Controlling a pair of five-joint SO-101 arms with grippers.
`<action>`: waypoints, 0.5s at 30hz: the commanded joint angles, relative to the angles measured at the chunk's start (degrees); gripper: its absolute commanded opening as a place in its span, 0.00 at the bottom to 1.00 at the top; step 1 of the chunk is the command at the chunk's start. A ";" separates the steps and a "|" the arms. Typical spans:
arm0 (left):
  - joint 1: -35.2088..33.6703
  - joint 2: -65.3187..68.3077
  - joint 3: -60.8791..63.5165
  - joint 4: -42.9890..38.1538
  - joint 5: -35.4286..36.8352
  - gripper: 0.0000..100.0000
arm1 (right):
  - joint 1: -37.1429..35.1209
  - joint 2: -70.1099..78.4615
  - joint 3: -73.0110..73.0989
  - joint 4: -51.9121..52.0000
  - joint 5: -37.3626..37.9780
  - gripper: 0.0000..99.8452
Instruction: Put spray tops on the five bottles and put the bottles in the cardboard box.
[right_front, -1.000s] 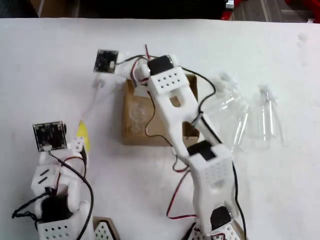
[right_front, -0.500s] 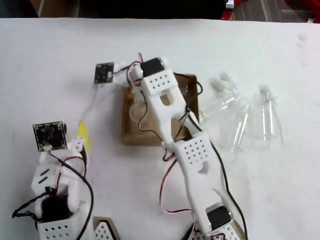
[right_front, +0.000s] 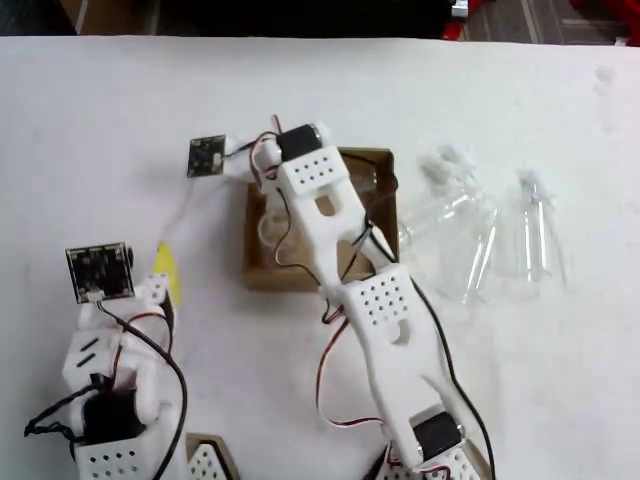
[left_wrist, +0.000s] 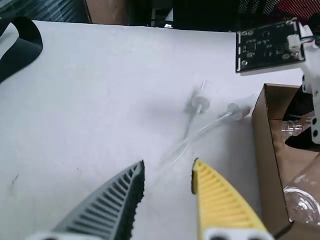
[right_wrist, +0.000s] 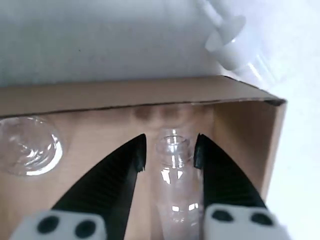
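We find the right gripper (right_wrist: 169, 150) down inside the brown cardboard box (right_wrist: 125, 95), its black fingers narrowed around a clear plastic bottle (right_wrist: 176, 200) whose open neck carries no spray top, seemingly to set it beside another clear bottle (right_wrist: 27, 145) in there. The left gripper (left_wrist: 167, 177) hangs low over the white bench (left_wrist: 75, 100), grey and yellow fingers partly open, aimed at two white spray tops with thin tubes (left_wrist: 200, 100) lying just beside the box, likely the next pick-up. Other clear bottles (right_front: 450, 235) lie on the bench beyond the box.
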 joint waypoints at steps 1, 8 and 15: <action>0.75 -0.66 -0.26 -1.41 0.09 0.16 | 0.31 -0.48 -2.11 -0.04 2.11 0.14; 0.92 -0.66 -0.26 -1.41 0.09 0.16 | 0.66 -0.40 -2.29 -1.27 2.29 0.01; 1.01 -0.66 -0.26 -1.41 0.09 0.16 | 0.66 -2.77 -5.27 -2.07 1.67 0.02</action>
